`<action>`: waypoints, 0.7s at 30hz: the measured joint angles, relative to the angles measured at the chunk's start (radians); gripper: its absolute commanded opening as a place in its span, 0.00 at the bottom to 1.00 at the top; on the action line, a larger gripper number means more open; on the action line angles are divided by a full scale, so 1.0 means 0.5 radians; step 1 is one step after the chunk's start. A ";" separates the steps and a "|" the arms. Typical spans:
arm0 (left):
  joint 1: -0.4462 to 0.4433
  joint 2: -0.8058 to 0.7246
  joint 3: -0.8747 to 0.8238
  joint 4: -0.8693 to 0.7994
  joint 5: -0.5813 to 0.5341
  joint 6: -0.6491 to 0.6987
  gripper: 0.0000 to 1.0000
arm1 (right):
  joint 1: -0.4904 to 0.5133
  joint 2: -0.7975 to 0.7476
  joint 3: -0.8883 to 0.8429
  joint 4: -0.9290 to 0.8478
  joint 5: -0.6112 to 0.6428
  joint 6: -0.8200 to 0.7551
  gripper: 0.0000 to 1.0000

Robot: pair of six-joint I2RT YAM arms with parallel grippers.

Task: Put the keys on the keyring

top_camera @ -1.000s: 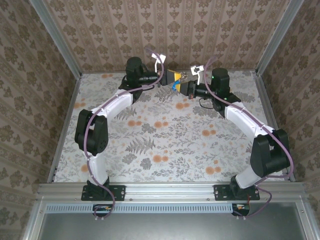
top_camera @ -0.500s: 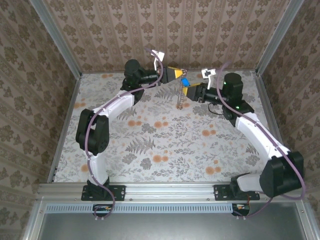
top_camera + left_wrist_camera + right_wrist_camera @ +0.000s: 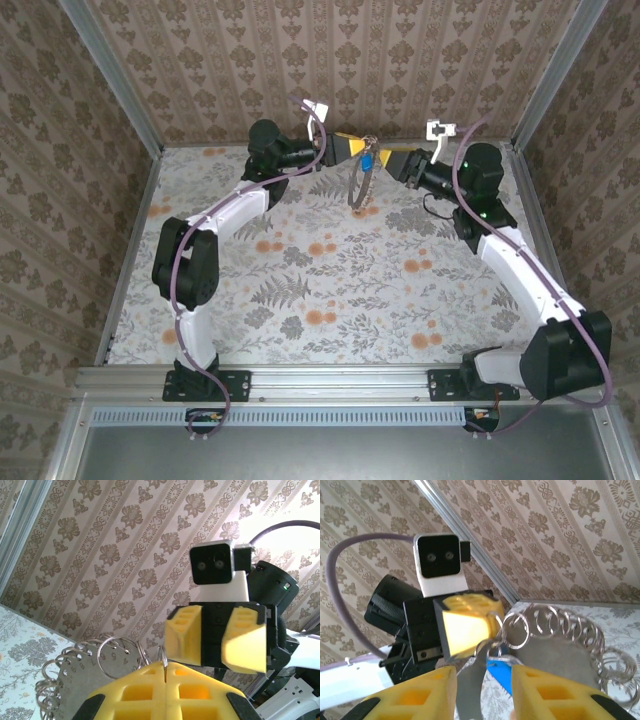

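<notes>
Top external view: over the far middle of a flat table [image 3: 300, 300] covered in a matte fern-and-flower print, left gripper [image 3: 366, 150] and right gripper [image 3: 388, 160] facing tip to tip, just apart. Behind them, brown damask wallpaper [image 3: 330, 60] framed by dull aluminium rails.

Left wrist view: blocky yellow waffle-moulded plastic pads [image 3: 135, 690] of the left gripper pressed flat together, pinching a thin round silver-wire keyring [image 3: 162, 656] edge-on in the seam. To the left of the pinch, a long grey numbered strip with shiny wire loops along its edge, curling away and down.

Right wrist view: right gripper's own yellow pads [image 3: 545, 690] spread apart with an open gap. Just beyond that gap, a tiny key with a glossy bright blue plastic head [image 3: 498, 669], hanging close under the ring at the left gripper's tip. Blade blurred, so direction of its long axis impossible to tell.

Seen from above, the strip hangs as a narrow oval loop from the pinch, long axis running from far to near, low end close to the table. Contact with the cloth impossible to tell.
</notes>
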 measured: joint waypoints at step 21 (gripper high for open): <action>-0.009 0.005 0.001 -0.002 -0.002 0.000 0.00 | 0.098 0.248 0.105 0.272 0.005 0.222 0.33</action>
